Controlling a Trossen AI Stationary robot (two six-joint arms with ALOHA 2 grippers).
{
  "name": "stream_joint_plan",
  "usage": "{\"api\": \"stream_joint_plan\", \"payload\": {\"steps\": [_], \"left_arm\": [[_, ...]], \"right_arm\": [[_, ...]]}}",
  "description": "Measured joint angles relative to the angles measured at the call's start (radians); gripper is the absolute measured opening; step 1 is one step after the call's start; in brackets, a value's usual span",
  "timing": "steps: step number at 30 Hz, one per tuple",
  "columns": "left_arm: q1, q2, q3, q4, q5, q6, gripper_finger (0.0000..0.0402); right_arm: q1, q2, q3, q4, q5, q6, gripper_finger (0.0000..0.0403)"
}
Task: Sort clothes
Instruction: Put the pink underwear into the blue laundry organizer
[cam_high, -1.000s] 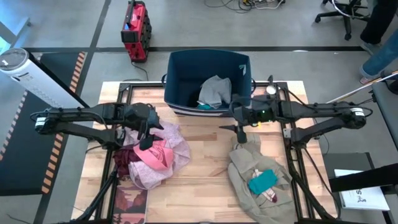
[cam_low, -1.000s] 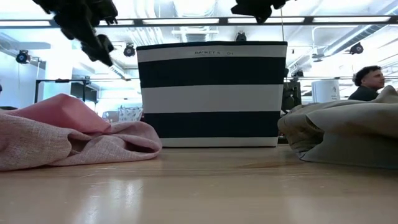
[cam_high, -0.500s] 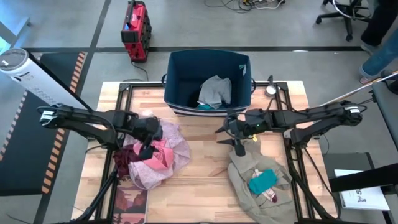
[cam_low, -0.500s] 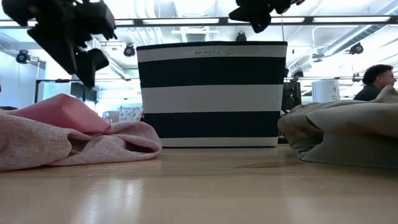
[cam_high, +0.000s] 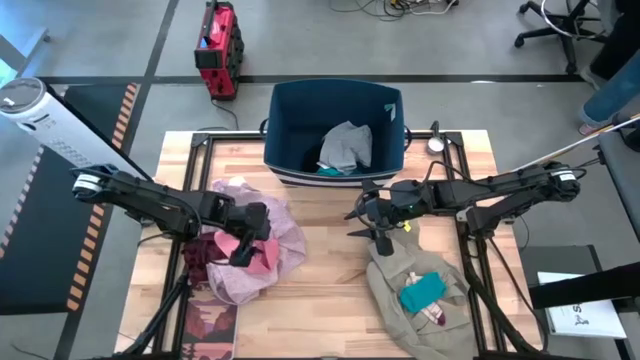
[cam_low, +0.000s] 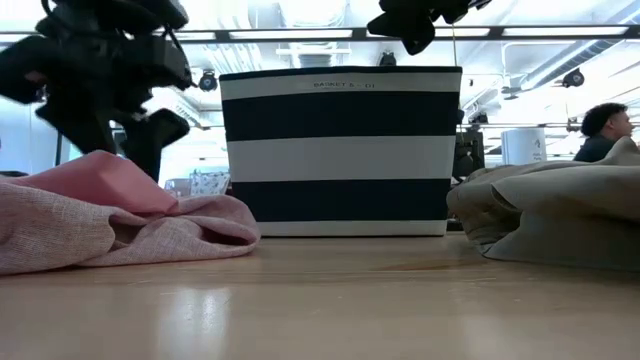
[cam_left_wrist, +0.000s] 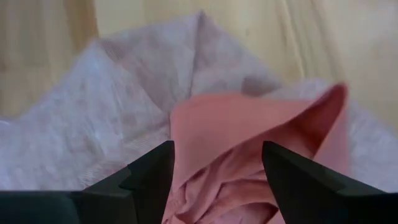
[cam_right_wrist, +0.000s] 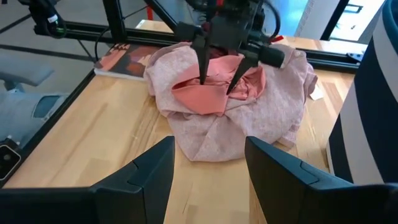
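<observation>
Over left clothes pile: left gripper fingers spread wide, tips straddling raised fold of coral pink fabric garment, holding nothing. Coral piece lies atop large pale lilac-pink garment; maroon fabric shows at pile's left edge. Right gripper fingers parted, empty, hanging above near edge of large beige-khaki garment on table's right. Small teal piece rests on khaki. Grey garment inside navy-and-white striped fabric basket. Wooden table.
</observation>
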Motion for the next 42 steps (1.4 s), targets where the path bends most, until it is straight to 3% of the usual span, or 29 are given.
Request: {"api": "stream_joint_plan", "payload": {"steps": [6,10,13,19,25,33,42], "left_arm": [[0.000,0.072,-0.009,0.039,0.000,0.046,0.0221],[0.000,0.114,-0.009,0.115,-0.001,0.050,0.0193],[0.001,0.129,-0.009,0.141,-0.001,0.060,0.0146],[0.002,0.085,-0.005,0.127,0.004,0.048,0.0014],[0.005,-0.030,0.075,0.117,-0.017,0.023,0.0005],[0.029,-0.128,0.223,0.220,-0.364,0.127,0.0001],[0.166,-0.133,0.420,0.308,-0.327,0.258,0.0000]], "right_arm": [[0.000,-0.001,0.000,0.000,0.000,0.000,0.0181],[0.000,-0.001,0.000,0.000,0.000,0.000,0.0181],[0.000,-0.001,0.000,-0.001,0.000,0.000,0.0181],[0.000,-0.001,0.000,-0.008,0.000,-0.001,0.0181],[0.000,-0.001,0.000,-0.008,0.000,-0.009,0.0172],[0.000,-0.001,0.000,-0.007,0.000,-0.028,0.0152],[0.000,-0.001,0.001,0.000,0.000,-0.013,0.0115]]}}
